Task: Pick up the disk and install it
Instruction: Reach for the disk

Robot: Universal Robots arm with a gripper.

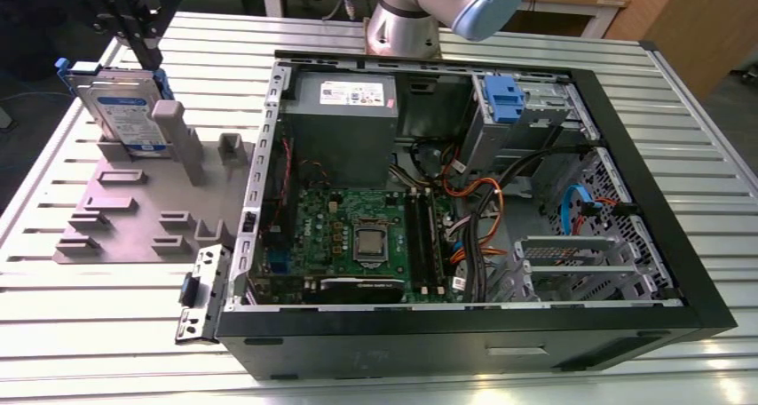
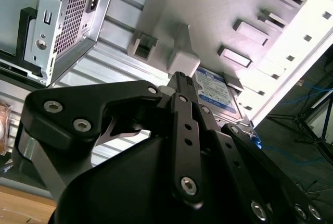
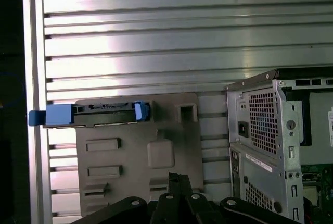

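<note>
You have one disk [image 1: 122, 112], one grey holder plate [image 1: 124, 223], one open computer case [image 1: 474, 343], one gripper [image 1: 140, 54], one arm [image 1: 414, 14] and one slatted table [image 1: 95, 334]. Inside the case, count one motherboard [image 1: 343, 223] and one power supply [image 1: 337, 121].

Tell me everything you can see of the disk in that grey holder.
The disk is a flat silver-grey hard drive with a white-and-blue label, edged by a blue plastic carrier frame with tabs at its ends. It stands upright on edge in a slot of the grey holder on the slatted table, at the exterior view's left, outside the computer case. The holder's posts touch it. The tool hangs just above its top edge; contact cannot be told.
</note>
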